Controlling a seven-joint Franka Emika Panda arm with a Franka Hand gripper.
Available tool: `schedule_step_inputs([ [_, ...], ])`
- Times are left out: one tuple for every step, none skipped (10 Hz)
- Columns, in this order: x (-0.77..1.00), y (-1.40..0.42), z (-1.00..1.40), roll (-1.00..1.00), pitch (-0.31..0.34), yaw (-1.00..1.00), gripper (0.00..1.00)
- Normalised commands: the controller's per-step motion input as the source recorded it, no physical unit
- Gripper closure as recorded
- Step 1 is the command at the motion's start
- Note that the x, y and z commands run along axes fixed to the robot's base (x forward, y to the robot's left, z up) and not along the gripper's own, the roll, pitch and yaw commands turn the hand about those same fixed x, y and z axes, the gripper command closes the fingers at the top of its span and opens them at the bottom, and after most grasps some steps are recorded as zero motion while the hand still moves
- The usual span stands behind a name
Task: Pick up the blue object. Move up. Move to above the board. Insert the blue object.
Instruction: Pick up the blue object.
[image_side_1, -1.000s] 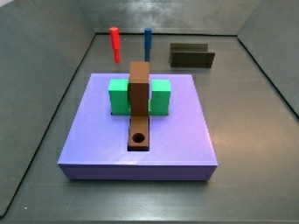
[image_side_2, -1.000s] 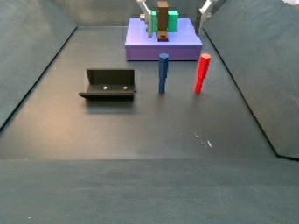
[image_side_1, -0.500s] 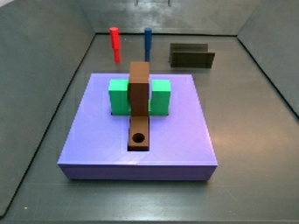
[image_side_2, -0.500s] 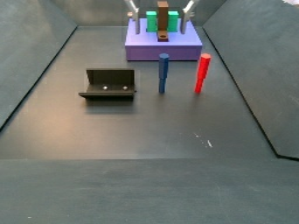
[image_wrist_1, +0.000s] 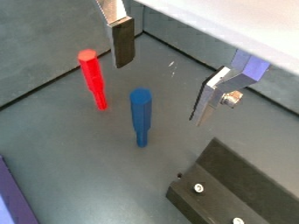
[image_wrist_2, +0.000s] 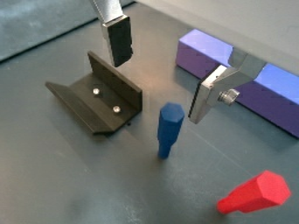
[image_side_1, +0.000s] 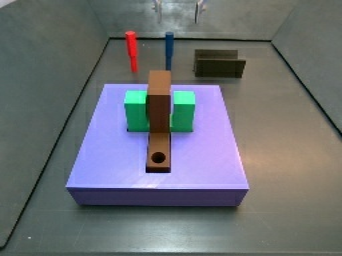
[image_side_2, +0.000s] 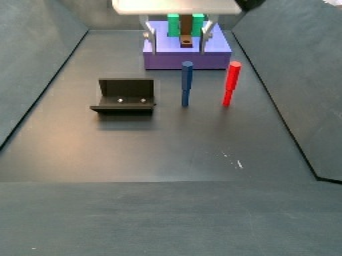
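Clearly, the upright blue object (image_wrist_1: 140, 115) is being framed from above by the gripper (image_wrist_1: 163, 74), its fingers spread apart and empty.

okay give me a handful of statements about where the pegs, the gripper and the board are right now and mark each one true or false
1. The gripper holds the blue peg. False: its jaws are open above the peg, which stands on the floor.
2. The red peg stands upright beside the blue peg. True.
3. The board has a hole near one end. True.
4. The blue peg sits in the board's hole. False: the hole is empty.
5. The fixture lies on the purple slab. False: it stands on the floor.
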Motion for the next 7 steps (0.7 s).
schedule_step_inputs([
  [-0.03, -0.05, -0.34, 0.00, -0.011, 0.00, 0.00],
  [-0.10, -0.07, -0.34, 0.00, -0.027, 0.00, 0.00],
  [-0.07, -0.05, -0.35, 0.00, -0.027, 0.00, 0.00],
  [0.00, 0.00, -0.33, 0.00, -0.004, 0.00, 0.00],
  [0.00, 0.00, -0.31, 0.00, 0.000, 0.00, 0.00],
  [0.00, 0.00, -0.30, 0.00, 0.000, 0.00, 0.00],
  [0.00, 0.00, -0.32, 0.00, 0.000, 0.00, 0.00],
])
